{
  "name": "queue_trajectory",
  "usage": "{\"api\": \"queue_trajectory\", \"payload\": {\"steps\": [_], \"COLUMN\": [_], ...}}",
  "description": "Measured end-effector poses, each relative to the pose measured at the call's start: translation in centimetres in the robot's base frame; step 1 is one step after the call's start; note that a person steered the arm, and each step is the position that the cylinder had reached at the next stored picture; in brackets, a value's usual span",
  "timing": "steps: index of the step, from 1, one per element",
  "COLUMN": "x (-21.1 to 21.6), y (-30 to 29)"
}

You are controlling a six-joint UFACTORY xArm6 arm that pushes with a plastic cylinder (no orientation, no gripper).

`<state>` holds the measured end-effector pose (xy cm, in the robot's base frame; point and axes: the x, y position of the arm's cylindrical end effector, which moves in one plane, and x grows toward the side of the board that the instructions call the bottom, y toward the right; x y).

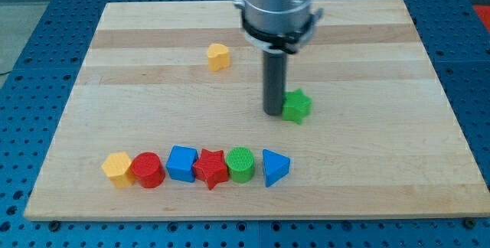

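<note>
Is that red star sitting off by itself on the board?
No, the red star sits in the bottom row, between a blue block and a green cylinder.

My tip (274, 112) stood against the green star block (297, 106) on its left side. A yellow block (218, 56) lay apart toward the view's top left on the wooden surface (383, 156).

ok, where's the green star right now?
The green star sits right of the board's centre, touching my tip on its right side, well above the bottom row.
</note>
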<state>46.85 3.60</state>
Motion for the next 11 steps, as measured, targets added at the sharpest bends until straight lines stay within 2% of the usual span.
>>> {"api": "queue_trajectory", "payload": {"steps": [2, 3, 4, 6, 8, 9, 10, 11], "x": [-3.9, -1.8, 3.0, 0.6, 5.9, 6.9, 5.8, 5.7], "y": [0.0, 3.9, 6.3, 5.9, 5.8, 5.9, 6.7, 11.6]}}
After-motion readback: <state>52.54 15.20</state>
